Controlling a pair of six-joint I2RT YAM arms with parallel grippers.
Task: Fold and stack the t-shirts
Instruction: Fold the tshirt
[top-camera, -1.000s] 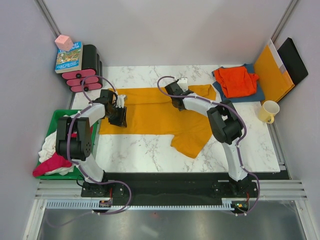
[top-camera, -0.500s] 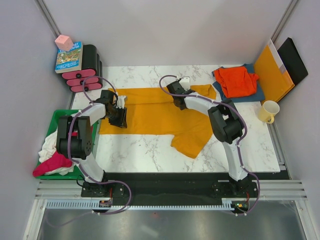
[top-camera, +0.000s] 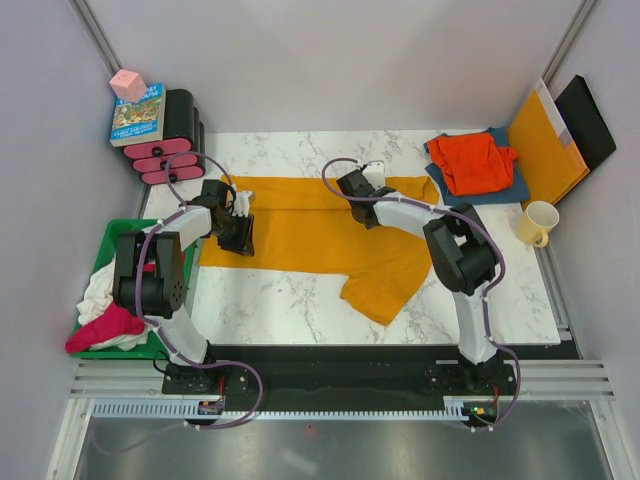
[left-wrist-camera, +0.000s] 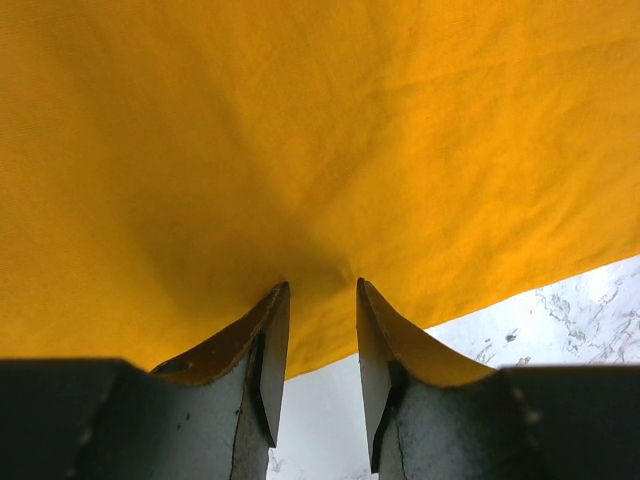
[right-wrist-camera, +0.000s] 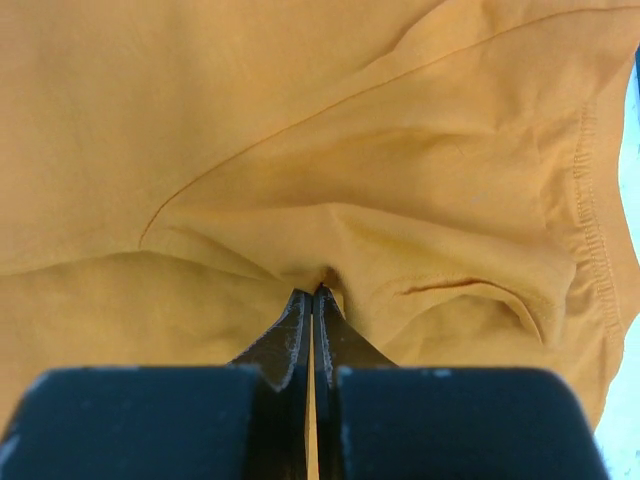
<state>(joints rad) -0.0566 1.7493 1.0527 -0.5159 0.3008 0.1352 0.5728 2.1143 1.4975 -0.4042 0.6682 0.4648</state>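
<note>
**Item 1.** Large mustard-yellow cloth t-shirt (top-camera: 300, 232). It lies spread across the middle of the white marble-patterned tabletop (top-camera: 280, 300), its long way running left to right. One rumpled part trails toward the near edge, right of centre.

**Item 2.** Left gripper (top-camera: 240, 236). It sits at the left end of the mustard-yellow cloth t-shirt, by its near edge. In the wrist view the dark fingers (left-wrist-camera: 268, 345) stand a narrow gap apart. Cloth lies nearly flat beneath their tips. Bare marble shows below the gap.

**Item 3.** Right gripper (top-camera: 352, 188). It sits at the far edge of the same shirt, right of centre. Its black fingers (right-wrist-camera: 295, 340) are pressed together, pinching a small peak of yellow cloth. A stitched hem runs just to the right.

**Item 4.** Red-orange t-shirt (top-camera: 475, 162). It is folded and rests on a folded dark blue t-shirt (top-camera: 503, 190) at the far right of the table.

**Item 5.** Green plastic bin (top-camera: 112, 238). It stands off the table's left edge and holds a crumpled white t-shirt (top-camera: 97, 288) and a crumpled magenta t-shirt (top-camera: 100, 330).

**Item 6.** Sundries, right side:
- A stiff orange-yellow paper folder (top-camera: 545, 145) leans at the wall.
- A flat black panel (top-camera: 585, 115) stands behind the folder.
- A pale yellow mug (top-camera: 538, 222) stands near the table's right edge.

**Item 7.** Sundries, far left:
- A black-and-pink rack (top-camera: 172, 140) stands there.
- A blue paperback book (top-camera: 138, 115) lies on top of the rack.
- A pink cube (top-camera: 127, 84) sits on the book.
</note>
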